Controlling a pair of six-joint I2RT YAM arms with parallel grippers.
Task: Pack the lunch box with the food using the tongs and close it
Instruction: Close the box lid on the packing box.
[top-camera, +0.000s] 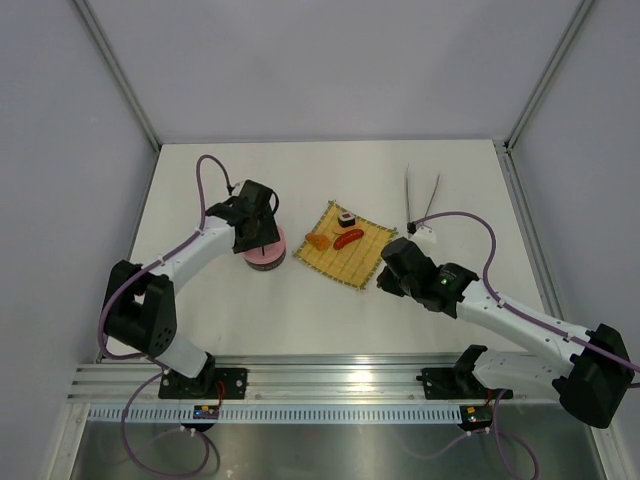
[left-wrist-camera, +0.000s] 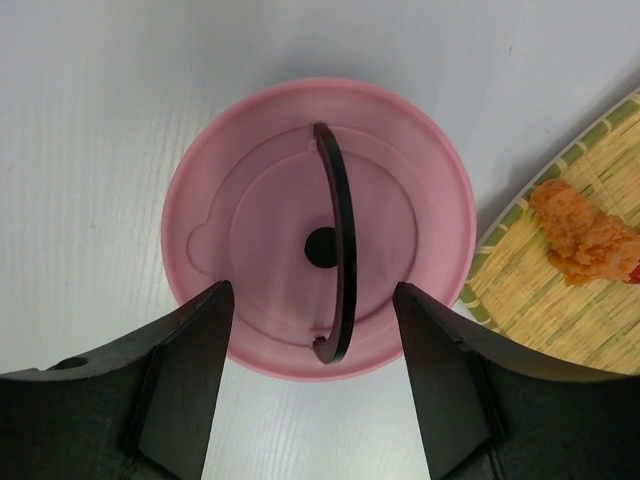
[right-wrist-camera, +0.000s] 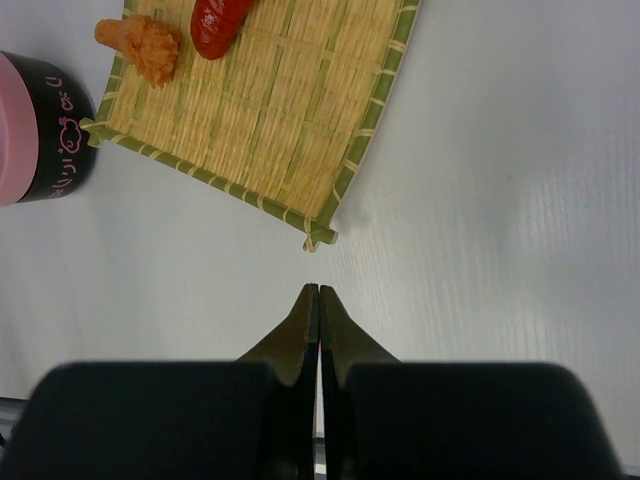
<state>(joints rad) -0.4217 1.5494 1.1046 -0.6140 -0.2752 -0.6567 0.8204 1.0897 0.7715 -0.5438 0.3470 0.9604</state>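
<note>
The lunch box (top-camera: 266, 256) stands left of the mat, its pink lid (left-wrist-camera: 250, 220) on it and a black arched handle (left-wrist-camera: 340, 250) standing up across the lid. My left gripper (left-wrist-camera: 310, 292) hovers over it, open, a finger on either side of the handle's near end without touching it. The food lies on the mat: a sushi roll (top-camera: 347, 217), a red sausage (top-camera: 349, 238) and an orange chunk (left-wrist-camera: 585, 235). The tongs (top-camera: 420, 198) lie at the far right. My right gripper (right-wrist-camera: 318, 291) is shut on nothing, just off the mat's near corner.
The yellow woven mat (top-camera: 360, 258) lies at the table's middle, tilted like a diamond. A small white part of the right arm shows at the near end of the tongs. The right arm reaches in from the near right. White walls enclose the table.
</note>
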